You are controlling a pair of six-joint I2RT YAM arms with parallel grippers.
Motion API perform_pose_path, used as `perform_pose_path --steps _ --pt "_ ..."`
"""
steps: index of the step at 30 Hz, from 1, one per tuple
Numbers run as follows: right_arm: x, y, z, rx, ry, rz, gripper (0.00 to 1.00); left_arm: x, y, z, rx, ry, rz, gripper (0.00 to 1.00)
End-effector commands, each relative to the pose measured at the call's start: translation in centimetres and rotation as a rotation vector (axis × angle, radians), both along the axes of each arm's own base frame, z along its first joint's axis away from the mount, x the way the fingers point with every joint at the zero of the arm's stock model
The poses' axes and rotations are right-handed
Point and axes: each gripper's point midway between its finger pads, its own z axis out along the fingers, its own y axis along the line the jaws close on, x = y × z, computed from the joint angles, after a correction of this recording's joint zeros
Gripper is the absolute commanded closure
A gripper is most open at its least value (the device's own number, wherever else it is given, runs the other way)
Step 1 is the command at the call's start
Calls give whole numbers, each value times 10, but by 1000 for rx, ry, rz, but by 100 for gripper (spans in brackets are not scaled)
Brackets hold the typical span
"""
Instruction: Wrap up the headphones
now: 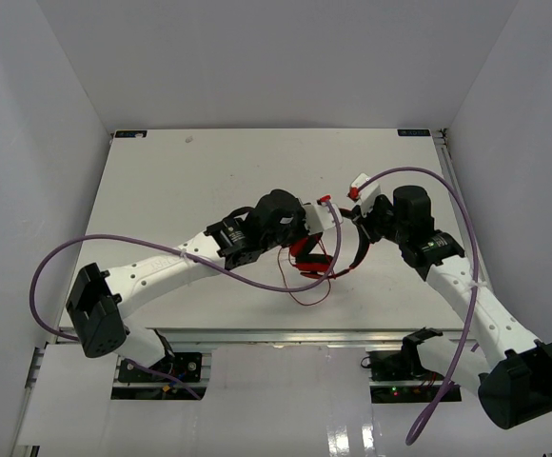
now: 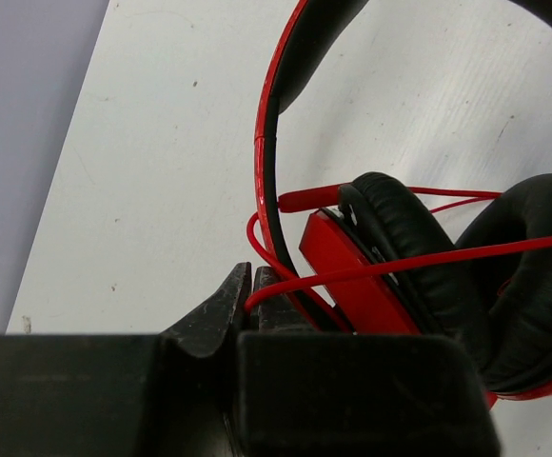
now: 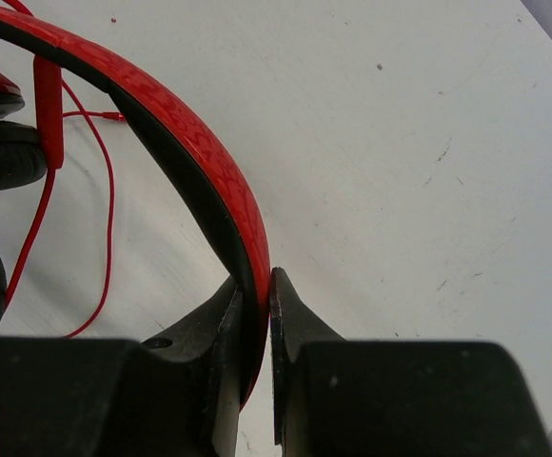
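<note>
White table lay under our two arms. Our left gripper pinched the thin red cord tight. The headphones were near the table's middle, between our grippers. Our right gripper squeezed their red band tight too.

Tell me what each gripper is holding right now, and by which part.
The left gripper pinches the thin red cord of the headphones; the right gripper clamps the headband.

Hidden: headphones, top view, mostly beneath left tool and right tool. Cut off: ear cups, at left-wrist view's right edge. Too small to tell: cord end.
</note>
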Motion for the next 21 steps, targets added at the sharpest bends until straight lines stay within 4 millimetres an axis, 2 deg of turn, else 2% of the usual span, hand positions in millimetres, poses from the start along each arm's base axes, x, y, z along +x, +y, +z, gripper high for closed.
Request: perform_pose_path --steps 1,4,6,11,15,21 --pt "-11 11 19 42 -9 73 92 21 26 49 -79 -136 107 90" --pt "-13 12 21 51 -4 79 92 21 28 46 -75 -134 109 87" --pt "-16 13 21 56 0 87 92 23 30 45 -82 -139 115 78" --pt "-22 15 21 72 12 103 92 27 35 49 -129 -134 122 68" --pt "-29 21 23 106 35 134 92 26 35 43 -161 -91 105 65" --pt "-39 27 38 207 93 173 92 15 33 18 -200 -8 71 65"
